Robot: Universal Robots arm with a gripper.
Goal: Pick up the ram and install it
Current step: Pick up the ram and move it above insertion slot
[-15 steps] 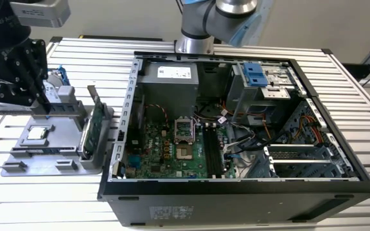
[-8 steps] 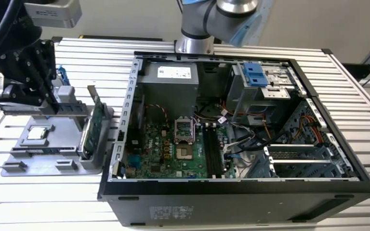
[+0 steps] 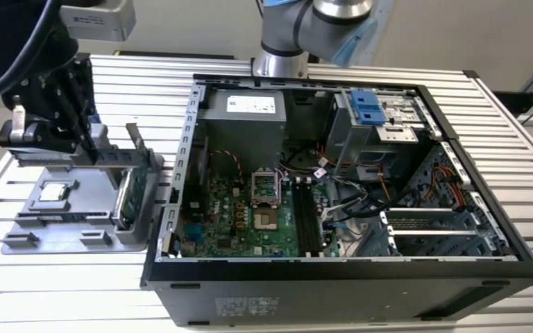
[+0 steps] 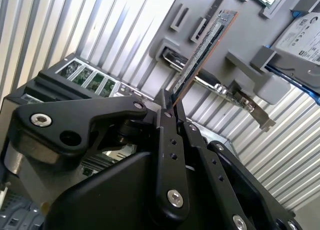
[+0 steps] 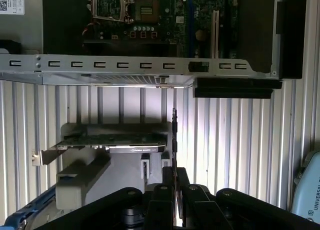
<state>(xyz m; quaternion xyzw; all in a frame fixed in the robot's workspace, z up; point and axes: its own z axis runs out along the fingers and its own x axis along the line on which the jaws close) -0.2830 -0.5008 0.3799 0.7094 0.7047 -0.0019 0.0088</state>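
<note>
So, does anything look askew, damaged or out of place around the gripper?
Nothing stands out. The gripper is shut on the ram, which sits straight in its grasp, over the grey tray. No damage or spill is visible.

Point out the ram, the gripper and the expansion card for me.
ram (image 4: 202,53): second wrist view, middle of its chip face.
gripper (image 4: 171,100): second wrist view, between fingertips shut on the ram's end.
expansion card (image 5: 115,140): first wrist view, middle of its board.
</note>
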